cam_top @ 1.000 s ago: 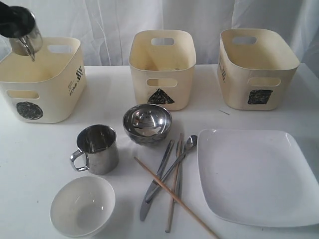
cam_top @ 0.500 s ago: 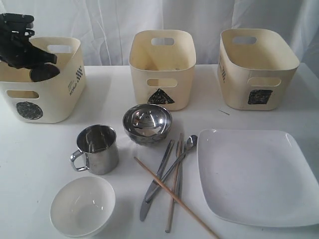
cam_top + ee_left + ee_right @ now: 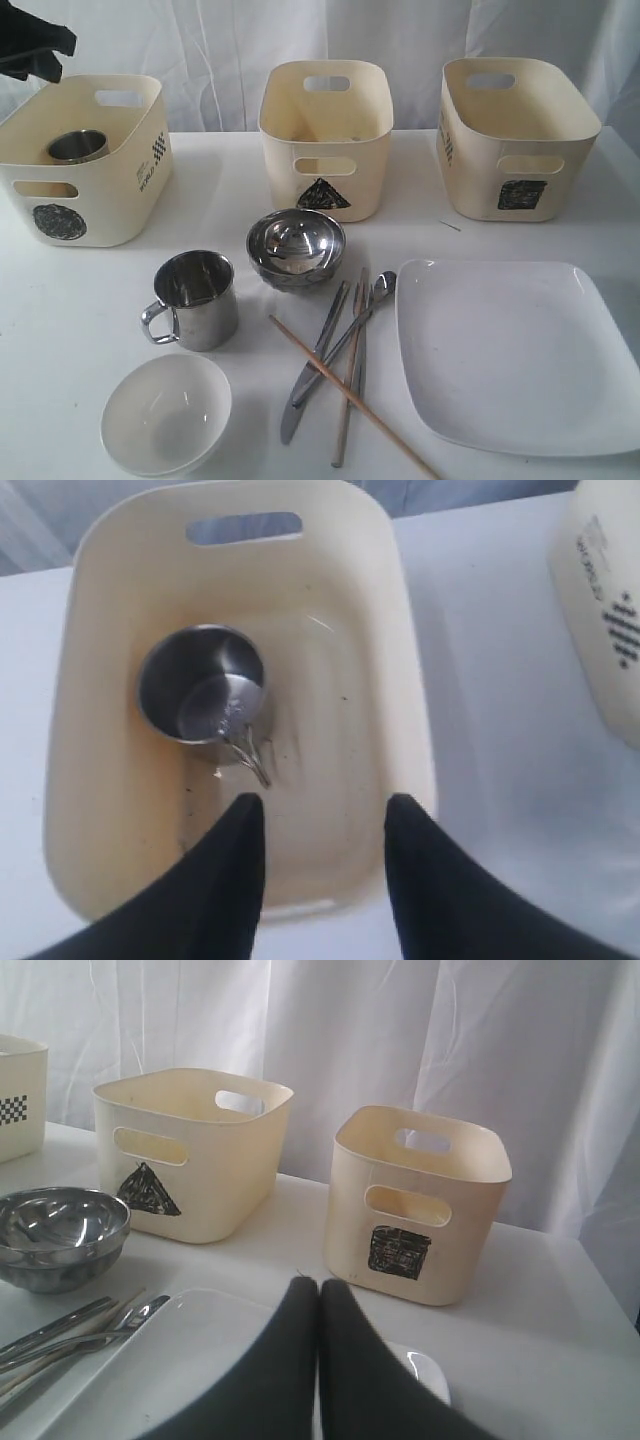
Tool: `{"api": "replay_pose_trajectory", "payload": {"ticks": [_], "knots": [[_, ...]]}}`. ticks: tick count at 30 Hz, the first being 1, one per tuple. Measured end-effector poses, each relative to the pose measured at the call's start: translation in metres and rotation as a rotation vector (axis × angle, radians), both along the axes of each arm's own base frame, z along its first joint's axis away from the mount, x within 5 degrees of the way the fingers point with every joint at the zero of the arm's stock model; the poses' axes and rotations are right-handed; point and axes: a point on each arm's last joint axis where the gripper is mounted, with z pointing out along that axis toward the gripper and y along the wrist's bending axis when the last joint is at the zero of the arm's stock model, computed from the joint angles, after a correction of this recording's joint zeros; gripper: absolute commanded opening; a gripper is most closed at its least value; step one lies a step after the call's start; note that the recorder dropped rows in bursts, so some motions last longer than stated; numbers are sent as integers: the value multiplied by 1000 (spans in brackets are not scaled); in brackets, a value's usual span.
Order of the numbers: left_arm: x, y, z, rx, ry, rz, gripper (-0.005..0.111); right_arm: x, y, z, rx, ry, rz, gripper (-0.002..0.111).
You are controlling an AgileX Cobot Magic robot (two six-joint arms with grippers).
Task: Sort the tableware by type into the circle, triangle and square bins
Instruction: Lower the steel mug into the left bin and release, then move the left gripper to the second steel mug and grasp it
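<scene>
The small steel mug (image 3: 77,147) that hung from the left gripper (image 3: 325,810) a second ago now stands upright on the floor of the cream plastic bin marked with a black circle (image 3: 110,195). Its handle is turned toward the gripper. That gripper, down inside the bin half a second ago, has lifted clear of the rim. Its black fingers (image 3: 225,880) are partly open and hold nothing.

The right gripper (image 3: 319,1285) is held in front of the large white square plate (image 3: 515,350) with its fingers pressed together, empty.

A second steel mug (image 3: 195,298), a steel bowl (image 3: 296,248), a white bowl (image 3: 165,413) and crossed cutlery with wooden chopsticks (image 3: 345,385) lie where they did, on the white table (image 3: 230,170).
</scene>
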Motion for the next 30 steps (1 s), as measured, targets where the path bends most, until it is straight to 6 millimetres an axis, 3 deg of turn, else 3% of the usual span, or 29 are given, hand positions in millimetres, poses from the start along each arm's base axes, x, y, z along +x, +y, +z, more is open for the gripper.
{"api": "replay_pose_trajectory", "payload": {"ticks": [5,13,20,24,30], "knots": [[-49,-26,-2,6,31,-91,44,0,0,0,0,0,0,0],[-108,-46,-48,30,133,-191,44,0,0,0,0,0,0,0],[-125,-65,-82,29,153,-254,47,0,0,0,0,0,0,0],[-124,-75,-84,30,107,-284,58,0,0,0,0,0,0,0],[-117,-82,-99,24,143,-291,59,0,0,0,0,0,0,0]]}}
